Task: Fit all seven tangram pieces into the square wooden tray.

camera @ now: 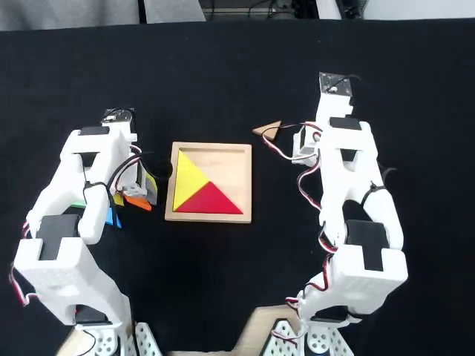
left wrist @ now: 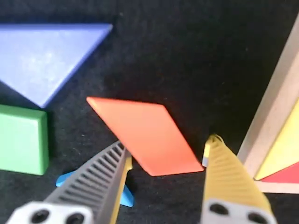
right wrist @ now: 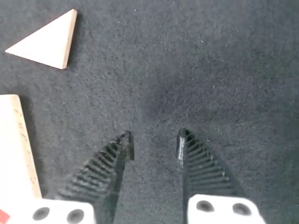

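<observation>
The square wooden tray (camera: 243, 183) lies mid-table and holds a yellow triangle (camera: 189, 176) and a red triangle (camera: 211, 199). Left of it, my left gripper (camera: 138, 189) (left wrist: 167, 143) stands open low over an orange parallelogram (left wrist: 149, 135) (camera: 136, 201), one finger at each side of it. A large blue triangle (left wrist: 46, 56), a green square (left wrist: 21, 144) and a small blue piece (left wrist: 124, 196) lie around it. My right gripper (right wrist: 155, 140) (camera: 300, 144) is open over bare cloth, right of the tray. A plain wooden triangle (right wrist: 49, 42) (camera: 268, 130) lies beyond it.
The table is covered in black cloth (camera: 237, 74). The tray's rim (left wrist: 275, 112) lies close beside the left gripper's yellow finger (left wrist: 229, 172). A tray corner (right wrist: 16, 149) sits near the right gripper. Both arm bases stand at the front edge.
</observation>
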### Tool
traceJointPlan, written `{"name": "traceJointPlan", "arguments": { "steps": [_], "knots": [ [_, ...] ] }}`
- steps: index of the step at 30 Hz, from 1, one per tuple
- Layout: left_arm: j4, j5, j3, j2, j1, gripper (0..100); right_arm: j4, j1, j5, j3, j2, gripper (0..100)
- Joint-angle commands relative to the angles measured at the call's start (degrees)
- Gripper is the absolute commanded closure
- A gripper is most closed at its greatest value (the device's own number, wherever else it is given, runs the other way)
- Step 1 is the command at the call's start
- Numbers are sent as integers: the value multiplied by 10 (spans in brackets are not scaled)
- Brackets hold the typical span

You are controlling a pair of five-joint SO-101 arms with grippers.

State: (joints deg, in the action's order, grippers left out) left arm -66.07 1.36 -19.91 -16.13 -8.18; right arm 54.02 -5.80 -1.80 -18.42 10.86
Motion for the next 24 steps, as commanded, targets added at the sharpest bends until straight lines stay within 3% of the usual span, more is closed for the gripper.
{"name": "traceJointPlan", "arguments": {
  "steps": [1,5,13,24],
  "knots": [
    [4,-4,22,4,-17,755,-4,11,5,1,-35,833],
    [-23,-11,53,30,-45,755,-4,11,5,1,-35,833],
    [-23,-62,36,59,-8,750,-4,11,5,1,-35,833],
    [52,-63,-1,27,-7,755,-4,11,5,-4,-36,833]
  ]
}}
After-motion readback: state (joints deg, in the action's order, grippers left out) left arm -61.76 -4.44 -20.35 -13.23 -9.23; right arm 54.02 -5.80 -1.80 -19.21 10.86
